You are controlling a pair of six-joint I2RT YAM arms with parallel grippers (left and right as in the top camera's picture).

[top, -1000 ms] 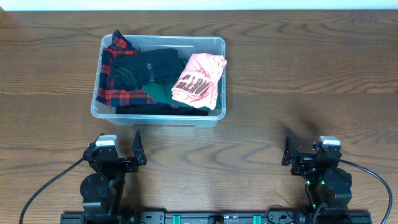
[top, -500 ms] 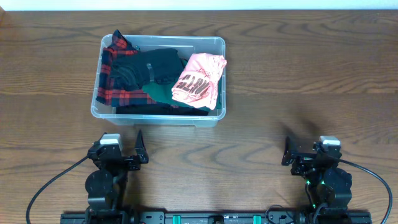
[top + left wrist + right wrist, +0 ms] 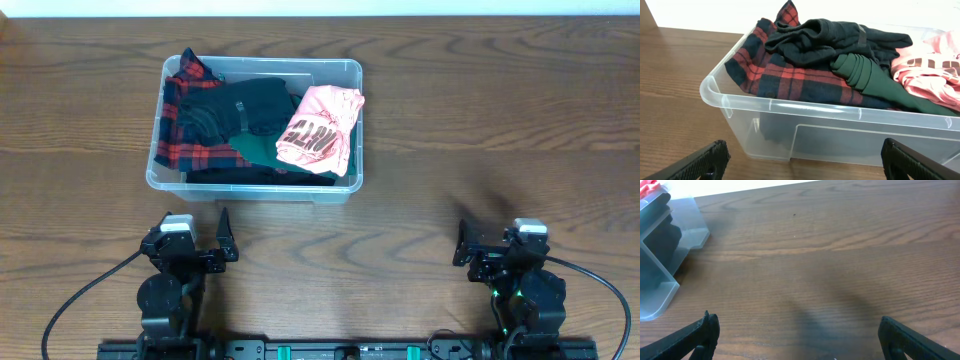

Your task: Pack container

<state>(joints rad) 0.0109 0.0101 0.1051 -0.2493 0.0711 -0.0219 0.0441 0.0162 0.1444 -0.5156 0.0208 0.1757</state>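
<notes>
The overhead view looks straight down on the table; both wrist views look low and forward, sharing the container.

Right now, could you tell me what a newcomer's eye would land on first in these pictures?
The clear container, left of centre on the wooden table and heaped with dark clothes, draws the eye first. A pink printed garment lies at its right end, and a red plaid shirt fills its left end.
</notes>
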